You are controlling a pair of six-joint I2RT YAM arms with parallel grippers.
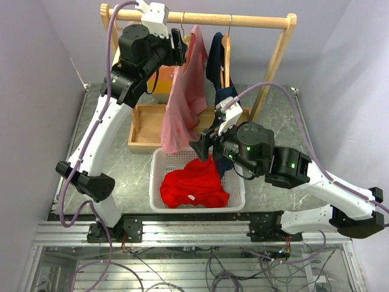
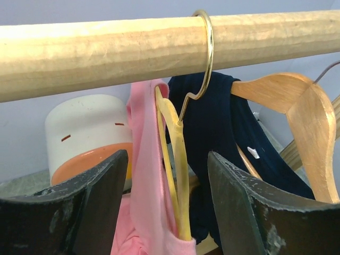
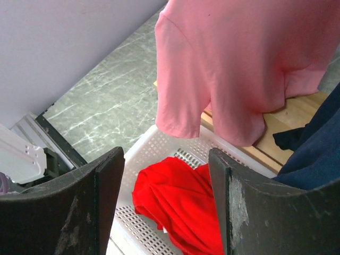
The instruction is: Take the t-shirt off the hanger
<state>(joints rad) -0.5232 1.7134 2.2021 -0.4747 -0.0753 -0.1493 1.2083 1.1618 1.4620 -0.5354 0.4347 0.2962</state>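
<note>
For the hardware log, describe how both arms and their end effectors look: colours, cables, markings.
The left arm and right arm have white links and black joint housings, with a lilac-grey cable looping along each. Small green lights glow on the right arm's housings. The left end effector and right end effector have broad dark fingers with scuffed, grey-flecked surfaces. No readable labels show.

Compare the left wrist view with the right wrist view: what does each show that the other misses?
Only the left wrist view shows the wooden rail, the gold hook over it, the yellow hanger in the shirt's neck, the navy garment's wooden hanger and a white-and-orange container. Only the right wrist view shows the white basket and the red garment in it. Both show the pink t-shirt, the navy garment, and their own open left pincer or right pincer.
</note>
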